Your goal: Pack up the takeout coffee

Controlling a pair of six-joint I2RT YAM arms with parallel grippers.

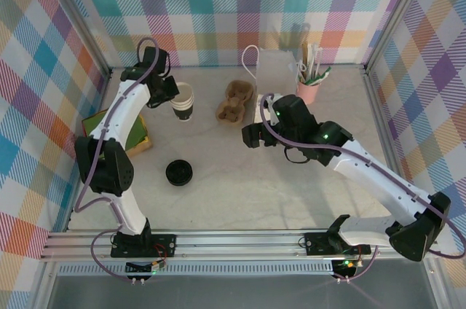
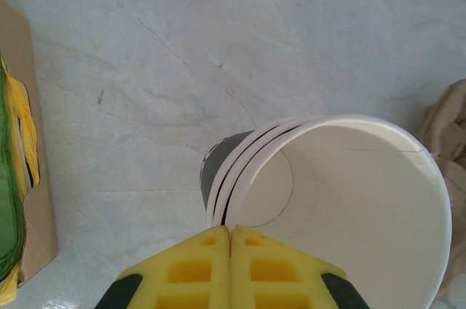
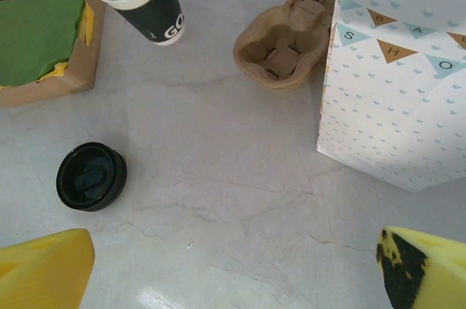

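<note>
Several nested lidless cups (image 3: 156, 10) hung tilted over the counter (image 3: 240, 200), rim pinched by the shut left jaws, likely bound for the loose black lid (image 3: 92, 176) to make the takeout coffee; right jaws stood wide, empty.

The lidless dark-sided cup (image 1: 183, 103) is tilted; the round black lid (image 1: 178, 172) lies flat, apart.

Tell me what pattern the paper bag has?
White paper bag, pale blue hearts and a bunting of lettered triangles; right wrist view shows it best.

Robot lab test booth, plaid cloth walls (image 1: 218, 3), aluminium frame rails (image 1: 233, 240), pale marbled tabletop (image 1: 240, 192)
</note>
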